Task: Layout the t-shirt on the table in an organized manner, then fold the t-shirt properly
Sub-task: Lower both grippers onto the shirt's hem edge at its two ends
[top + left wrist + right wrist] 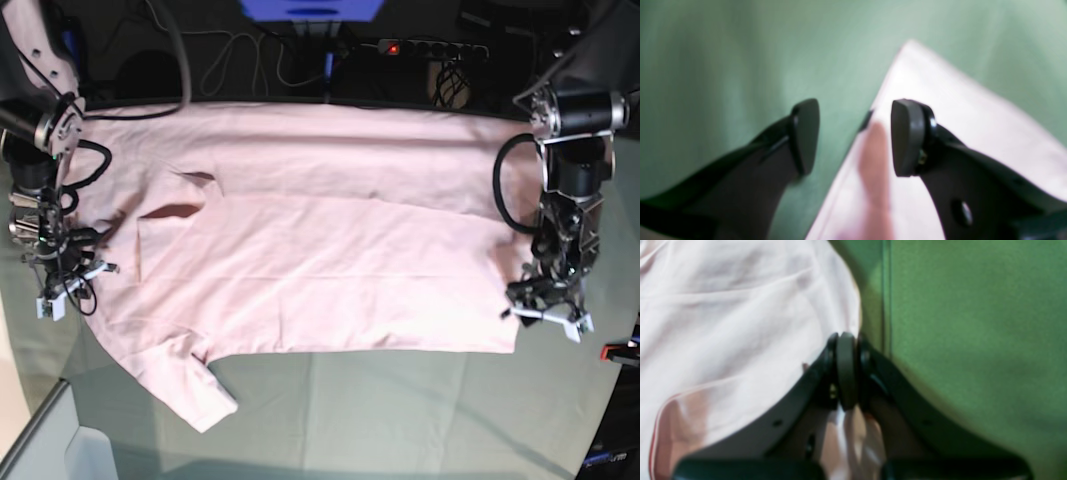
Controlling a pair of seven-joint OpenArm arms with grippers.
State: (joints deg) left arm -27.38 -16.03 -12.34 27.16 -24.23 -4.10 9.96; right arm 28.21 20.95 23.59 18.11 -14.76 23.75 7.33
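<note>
The pale pink t-shirt [330, 260] lies spread wide across the grey-green table [400, 410], with one sleeve [195, 390] hanging toward the front left; no lettering shows. My right gripper [846, 370] is shut on the t-shirt's edge [740, 323], and fabric bunches behind its pads; in the base view it [65, 285] is at the shirt's left end. My left gripper [853, 133] is open, its fingers straddling the edge of a shirt corner [940, 116] above the table [723, 66]. In the base view it [545, 312] is at the shirt's right front corner.
A power strip [430, 47] and cables lie behind the table's far edge. A red clamp [620, 352] sits at the right edge. The table's front left corner [40, 420] is near the sleeve.
</note>
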